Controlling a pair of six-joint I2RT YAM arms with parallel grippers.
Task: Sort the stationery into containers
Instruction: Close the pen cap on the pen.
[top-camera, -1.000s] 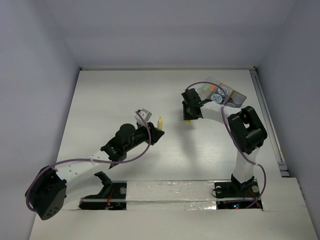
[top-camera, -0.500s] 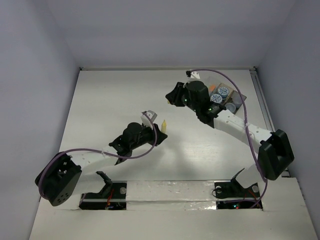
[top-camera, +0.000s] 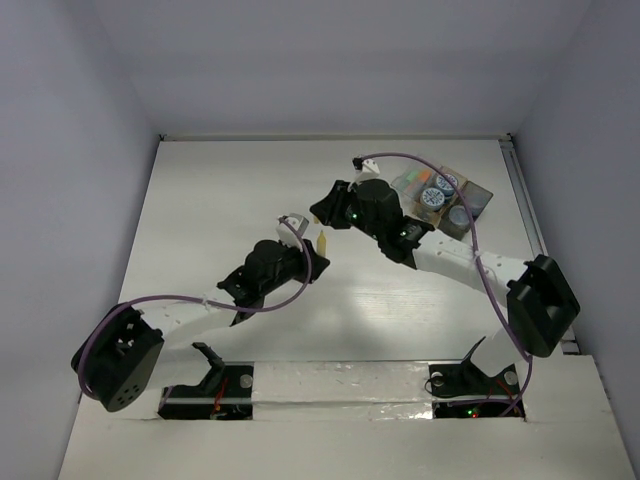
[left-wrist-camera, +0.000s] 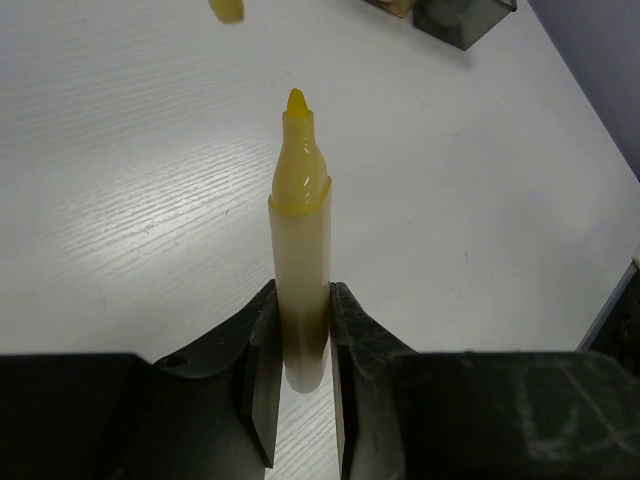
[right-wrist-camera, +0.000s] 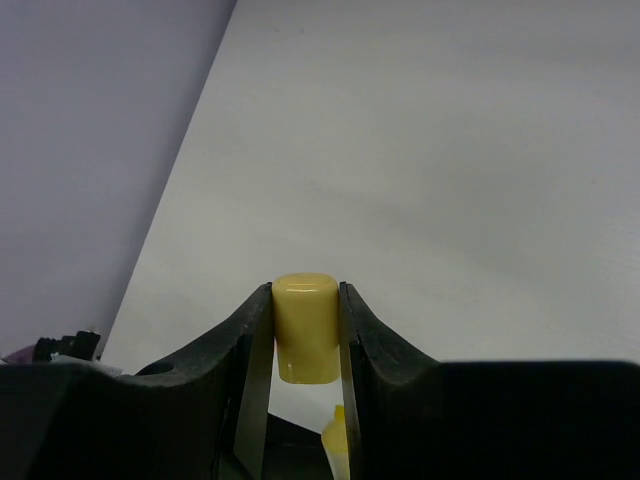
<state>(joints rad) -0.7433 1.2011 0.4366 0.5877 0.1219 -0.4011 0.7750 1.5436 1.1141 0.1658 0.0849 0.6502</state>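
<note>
My left gripper (left-wrist-camera: 303, 330) is shut on the lower barrel of an uncapped pale yellow marker (left-wrist-camera: 300, 220), which points up and away with its tip bare. In the top view this gripper (top-camera: 313, 258) is mid-table with the marker (top-camera: 322, 242) sticking out. My right gripper (right-wrist-camera: 305, 330) is shut on the marker's yellow cap (right-wrist-camera: 306, 325); the marker tip (right-wrist-camera: 335, 440) shows just below it. In the top view the right gripper (top-camera: 320, 213) hovers right behind the marker tip. The cap (left-wrist-camera: 227, 10) hangs beyond the tip in the left wrist view.
At the back right stands a dark tray (top-camera: 478, 199) with round jars (top-camera: 433, 197) and a clear box (top-camera: 412, 181) beside it. The dark container's corner (left-wrist-camera: 465, 15) shows in the left wrist view. A rail runs along the table's right edge (top-camera: 535, 240).
My right arm has swung left from beside the containers, carrying the yellow cap to just above the marker tip. My left gripper shifted slightly with the marker.
</note>
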